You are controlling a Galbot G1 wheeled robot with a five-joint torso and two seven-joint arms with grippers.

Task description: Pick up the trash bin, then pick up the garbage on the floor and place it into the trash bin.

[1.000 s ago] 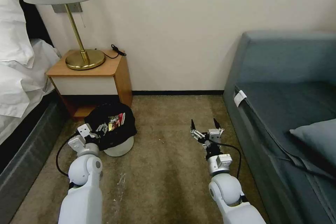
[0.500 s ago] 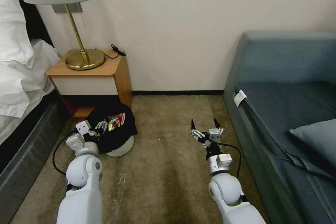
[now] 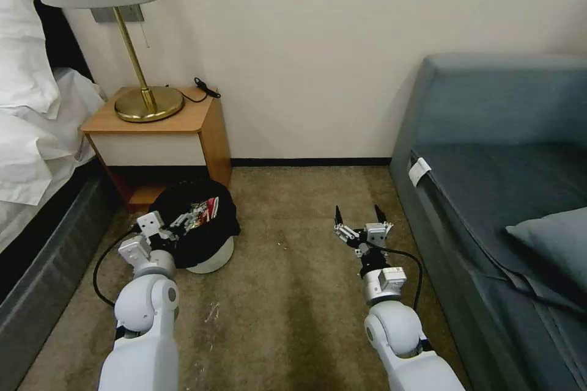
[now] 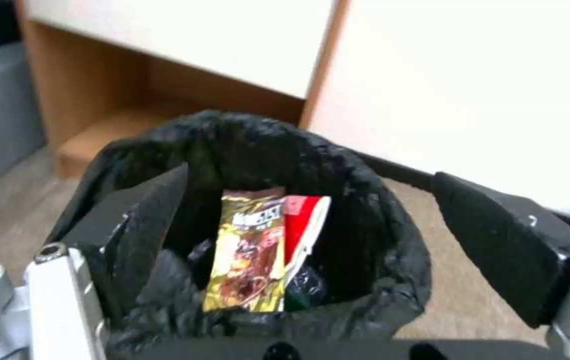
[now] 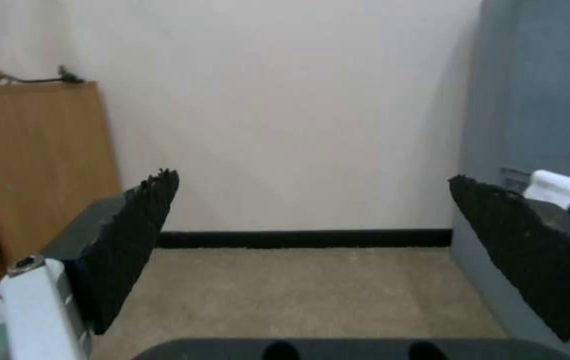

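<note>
The trash bin (image 3: 212, 258), white with a black bag liner (image 4: 392, 220) over its rim, stands on the carpet in front of the nightstand. Inside it lie pieces of the garbage: a gold-brown wrapper (image 4: 248, 255) and a red-and-white packet (image 4: 306, 220), the packet (image 3: 206, 208) also visible in the head view. My left gripper (image 3: 188, 220) is open at the bin's mouth. One finger (image 4: 144, 225) overlaps the near side of the liner and the other finger (image 4: 498, 240) stands outside the rim. My right gripper (image 3: 361, 215) hovers open and empty over bare carpet.
A wooden nightstand (image 3: 159, 134) with a brass lamp (image 3: 147, 104) stands right behind the bin. A bed (image 3: 30, 134) lines the left side, a blue-grey sofa (image 3: 507, 195) the right. Open carpet (image 3: 293, 293) lies between my arms up to the wall.
My left gripper has shifted slightly forward over the bin's mouth. The right arm has stayed still.
</note>
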